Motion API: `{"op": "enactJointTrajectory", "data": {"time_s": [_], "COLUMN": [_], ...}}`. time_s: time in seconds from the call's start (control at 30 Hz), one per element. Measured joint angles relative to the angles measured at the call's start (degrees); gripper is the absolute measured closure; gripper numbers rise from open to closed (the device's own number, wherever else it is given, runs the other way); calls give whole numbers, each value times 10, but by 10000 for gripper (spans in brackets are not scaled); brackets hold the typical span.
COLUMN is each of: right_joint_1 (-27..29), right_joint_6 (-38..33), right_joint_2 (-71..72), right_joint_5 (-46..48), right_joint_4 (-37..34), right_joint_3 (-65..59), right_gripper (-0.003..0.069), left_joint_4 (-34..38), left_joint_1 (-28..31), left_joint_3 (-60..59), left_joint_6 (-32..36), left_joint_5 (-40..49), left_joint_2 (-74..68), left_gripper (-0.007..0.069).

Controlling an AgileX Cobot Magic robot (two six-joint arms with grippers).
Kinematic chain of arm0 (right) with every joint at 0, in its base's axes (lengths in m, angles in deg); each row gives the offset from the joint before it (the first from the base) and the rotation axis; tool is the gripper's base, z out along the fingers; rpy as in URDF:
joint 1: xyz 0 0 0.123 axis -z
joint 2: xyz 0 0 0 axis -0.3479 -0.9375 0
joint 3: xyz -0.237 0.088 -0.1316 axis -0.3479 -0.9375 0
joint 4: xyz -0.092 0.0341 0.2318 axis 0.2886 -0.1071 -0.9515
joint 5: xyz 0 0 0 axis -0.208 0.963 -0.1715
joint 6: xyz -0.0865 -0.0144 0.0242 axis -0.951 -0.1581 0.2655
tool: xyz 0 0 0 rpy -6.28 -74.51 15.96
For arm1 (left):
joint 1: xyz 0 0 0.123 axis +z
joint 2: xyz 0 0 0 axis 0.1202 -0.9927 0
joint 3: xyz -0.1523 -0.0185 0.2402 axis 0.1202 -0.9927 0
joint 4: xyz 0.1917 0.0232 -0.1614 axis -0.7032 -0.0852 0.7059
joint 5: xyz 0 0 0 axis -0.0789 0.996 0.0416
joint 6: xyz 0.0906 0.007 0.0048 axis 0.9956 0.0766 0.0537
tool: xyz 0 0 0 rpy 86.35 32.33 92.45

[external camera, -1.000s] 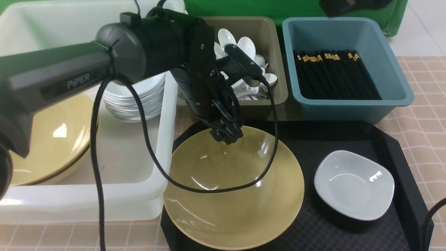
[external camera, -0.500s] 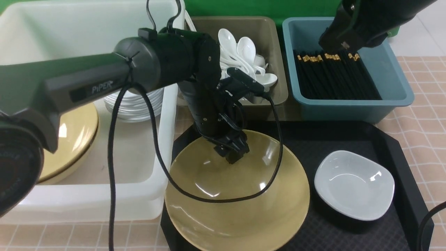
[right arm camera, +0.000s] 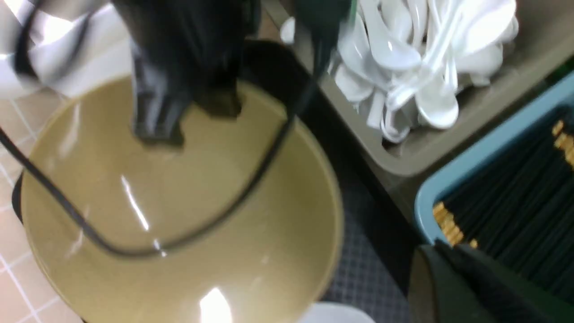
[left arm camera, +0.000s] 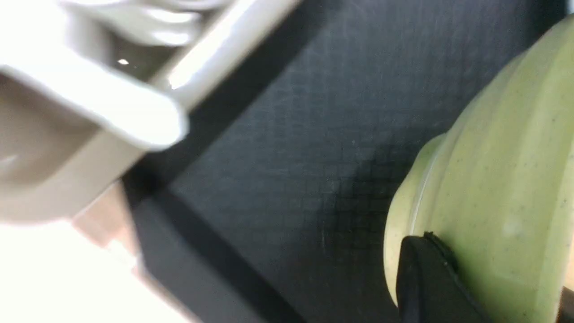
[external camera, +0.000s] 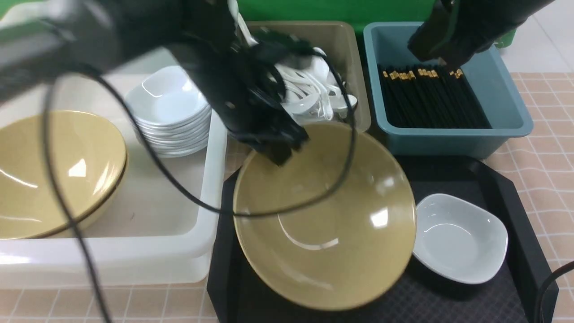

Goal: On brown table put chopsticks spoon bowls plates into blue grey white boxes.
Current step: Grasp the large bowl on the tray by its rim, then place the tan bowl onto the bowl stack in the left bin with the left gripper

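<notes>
The yellow bowl (external camera: 332, 224) has risen and tilted above the black tray (external camera: 502, 188) since the earlier frame, its far rim clamped in the left pincer (external camera: 281, 152). The right pincer (external camera: 444, 58), closed, hangs over the chopsticks (external camera: 430, 98) in the blue box (external camera: 511, 121).

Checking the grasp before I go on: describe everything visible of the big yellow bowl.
The yellow bowl is wide, glossy, ceramic-looking and empty, with a foot ring underneath. The left gripper, jaws shut, holds its far rim, one pad on the outer wall. It tilts toward the camera over the black tray, overlapping the white dish in the front view; contact there is unclear.
</notes>
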Motion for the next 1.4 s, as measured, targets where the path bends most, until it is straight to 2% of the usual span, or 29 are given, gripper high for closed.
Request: {"op": "enactJointTrajectory", "data": {"time_s": [0.17,0.2,0.27,0.43,0.47,0.57,0.67,0.93,1.07,1.13,1.17,1.2,1.4], "right_joint_1": [-89,-92,-125,-144,-144,-144,-144,-144,-144,-144,-144,-144,-144], "right_joint_6": [-35,-36,-48,-54,-54,-54,-54,-63,-66,-66,-66,-66,-71], "right_joint_2": [0,0,0,0,-1,-6,-11,-13,-13,-13,-13,-13,-14], "right_joint_5": [-35,-37,-57,-72,-72,-73,-76,-76,-76,-76,-76,-75,-63], "right_joint_4": [-3,-3,-6,-8,-6,-5,-4,-4,-4,-4,-4,-4,-4], "right_joint_3": [33,34,51,61,61,61,61,61,61,61,61,61,61], "right_gripper": [622,622,622,622,622,622,622,622,622,622,622,622,622], "left_joint_4": [133,138,179,194,194,191,171,113,111,107,101,99,56], "left_joint_1": [145,152,241,438,503,579,605,607,607,608,608,608,607], "left_joint_3": [-57,-60,-103,-187,-210,-247,-271,-287,-287,-287,-287,-287,-280], "left_joint_6": [54,56,69,72,72,65,55,36,31,27,27,27,8], "left_joint_5": [9,9,11,5,-4,-38,-82,-139,-155,-159,-158,-158,-151], "left_joint_2": [133,138,201,314,336,354,339,228,185,166,153,151,156], "left_gripper": [617,617,617,617,617,617,617,611,576,540,495,495,228]}}
